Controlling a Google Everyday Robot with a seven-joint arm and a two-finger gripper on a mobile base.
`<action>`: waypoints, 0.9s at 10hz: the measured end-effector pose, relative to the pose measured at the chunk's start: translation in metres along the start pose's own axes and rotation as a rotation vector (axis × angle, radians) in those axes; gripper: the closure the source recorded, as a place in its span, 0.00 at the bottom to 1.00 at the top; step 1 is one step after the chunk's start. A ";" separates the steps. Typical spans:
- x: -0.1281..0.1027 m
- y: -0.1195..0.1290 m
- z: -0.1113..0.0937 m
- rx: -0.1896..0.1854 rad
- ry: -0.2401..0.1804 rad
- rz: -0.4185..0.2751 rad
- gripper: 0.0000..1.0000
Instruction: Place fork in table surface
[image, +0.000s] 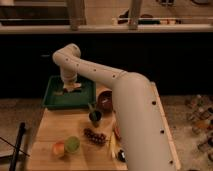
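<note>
Camera view of the workspace, looking down along the robot. The white arm (135, 115) fills the lower right of the frame, rises toward the upper left, bends at an elbow and drops to the gripper (70, 87), which hangs above the green tray (52, 102) at left centre. The gripper is shut, but whether it is grasping something cannot be told. The fork (60, 92) appears only as a thin pale streak just left of the gripper tip, over the tray floor. Whether it is held or lying in the tray cannot be told, but it is not on the table surface (47, 127). The table surface, of light wooden planks, occupies the lower centre, and the tray lies at its far left end. Right of the tray stands a dark red bowl (106, 100). Just below the bowl is a dark cup (95, 118) with a thin item sticking out of it. Below the cup lies a grape bunch (94, 136). At the lower left of the table, a green round item (73, 144) and an orange round item (59, 149) sit side by side. A yellow item (112, 146) lies right of the grapes, close against the arm. A black bar (18, 145) slants at the lower left edge, off the table. A pale ledge (100, 28) crosses the top of the frame
</note>
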 end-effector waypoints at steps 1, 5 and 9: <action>-0.001 0.002 -0.001 0.005 -0.001 -0.003 1.00; -0.009 0.020 -0.007 0.015 -0.021 -0.007 1.00; -0.019 0.041 -0.002 0.021 -0.051 -0.016 1.00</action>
